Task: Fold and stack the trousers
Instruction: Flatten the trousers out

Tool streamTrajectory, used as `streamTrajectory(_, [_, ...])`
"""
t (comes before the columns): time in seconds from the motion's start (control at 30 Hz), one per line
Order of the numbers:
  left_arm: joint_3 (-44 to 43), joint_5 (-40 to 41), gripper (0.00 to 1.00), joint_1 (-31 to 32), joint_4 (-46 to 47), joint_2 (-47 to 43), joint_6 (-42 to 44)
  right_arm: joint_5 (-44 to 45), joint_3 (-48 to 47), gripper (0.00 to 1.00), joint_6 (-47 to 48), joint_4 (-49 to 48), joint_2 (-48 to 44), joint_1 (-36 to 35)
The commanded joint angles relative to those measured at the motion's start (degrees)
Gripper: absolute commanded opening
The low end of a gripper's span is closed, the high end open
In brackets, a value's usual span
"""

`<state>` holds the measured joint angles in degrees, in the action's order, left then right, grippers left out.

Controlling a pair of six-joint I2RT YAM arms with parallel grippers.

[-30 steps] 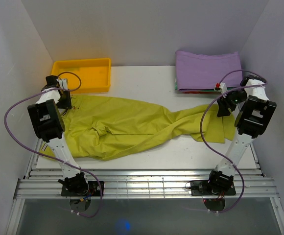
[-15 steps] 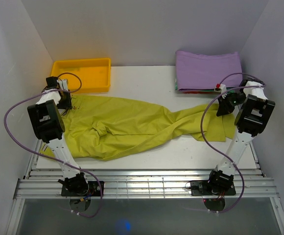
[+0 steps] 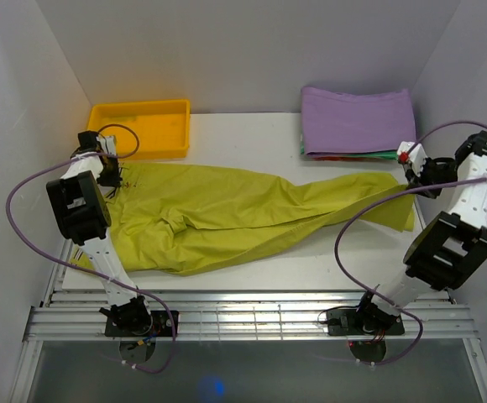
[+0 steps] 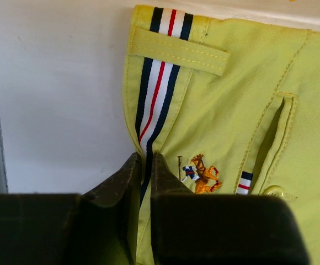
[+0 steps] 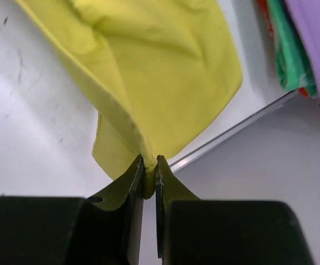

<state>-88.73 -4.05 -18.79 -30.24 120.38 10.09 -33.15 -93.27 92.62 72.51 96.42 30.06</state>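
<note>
As two arms reach to opposite ends of the white table [image 3: 252, 134], the overhead view shows the trousers [image 3: 227, 214] stretched across it, waist at the left and legs running right. The left gripper [image 3: 113, 175] sits at the waistband corner near a yellow tray [image 3: 140, 126]. The right gripper [image 3: 416, 178] is at the leg ends, just in front of a folded purple cloth [image 3: 357, 117].

From the left wrist, the left gripper [image 4: 145, 163] is clenched on the waistband edge, pinching the striped trim [image 4: 157, 83] (an embroidered emblem [image 4: 200, 174] sits just beside it).

From the right wrist, the right gripper [image 5: 149, 163] is clamped on a lifted fold of a trouser leg, the cloth draping away to the table.
</note>
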Motion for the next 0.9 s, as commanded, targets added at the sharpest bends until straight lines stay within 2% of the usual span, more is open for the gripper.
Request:
streamTrajectory(0.0, [-1.6, 0.7, 0.15, -2.2, -4.2, 1.5, 0.5, 2.0, 9.2, 0.08, 20.5, 1.0, -8.7, 5.5])
streamTrajectory(0.07, [-2.2, 1.0, 0.05, -2.9, -4.6, 2.1, 0.8, 2.9, 17.6, 0.08, 30.4, -3.6, -12.6, 10.1])
streamTrajectory(0.13, [-2.9, 2.0, 0.0, -3.5, -4.5, 2.5, 0.9, 3.5, 24.5, 0.08, 36.6, -7.3, -16.3, 13.5])
streamTrajectory(0.17, [-3.0, 2.3, 0.0, -3.7, -4.2, 2.9, 0.7, 3.6, 26.3, 0.08, 40.1, -8.5, -17.5, 14.3])
streamTrajectory(0.43, [-9.6, 2.0, 0.01, -4.9, -5.8, 6.8, -0.4, 6.5, 38.5, 0.08, 50.3, -19.1, -19.6, 19.0])
streamTrajectory(0.47, [-10.8, -1.9, 0.25, -4.9, -7.8, 7.3, 0.4, 7.0, 39.1, 0.13, 50.4, -20.6, -19.6, 19.1])
streamTrajectory(0.5, [-13.2, -3.7, 0.36, -4.8, -9.3, 7.8, 0.6, 7.5, 40.4, 0.21, 50.4, -21.3, -19.7, 19.1])
streamTrajectory(0.53, [-14.2, -5.3, 0.45, -4.8, -10.8, 8.0, 0.9, 8.6, 41.1, 0.45, 50.4, -22.6, -20.0, 19.1])
streamTrajectory(0.57, [-14.5, -9.1, 0.53, -4.8, -12.2, 7.3, 1.1, 8.8, 41.9, 0.56, 50.2, -25.2, -20.7, 19.1])
streamTrajectory(0.6, [-13.2, -10.5, 0.71, -4.8, -12.2, 6.2, 2.5, 8.6, 42.2, 0.69, 49.2, -26.5, -20.8, 19.1])
streamTrajectory(0.67, [-11.5, -13.8, 0.83, -4.9, -12.2, 1.1, 3.9, 8.0, 40.4, 0.75, 45.8, -27.5, -20.5, 19.1])
streamTrajectory(0.7, [-9.9, -16.0, 0.93, -4.9, -12.4, -0.7, 5.6, 7.7, 37.1, 0.82, 44.2, -27.3, -19.1, 19.0])
streamTrajectory(0.73, [-9.5, -16.9, 0.95, -4.9, -13.1, -4.0, 6.4, 7.0, 34.8, 0.89, 40.3, -26.9, -18.1, 19.1])
streamTrajectory(0.8, [-9.1, -18.9, 0.96, -5.1, -16.9, -6.5, 8.3, 5.8, 29.9, 0.96, 34.9, -25.8, -14.4, 18.5])
streamTrajectory(0.87, [-7.8, -20.1, 0.96, -5.5, -21.0, -9.4, 10.9, 4.2, 21.2, 0.97, 26.5, -20.7, -11.5, 17.7])
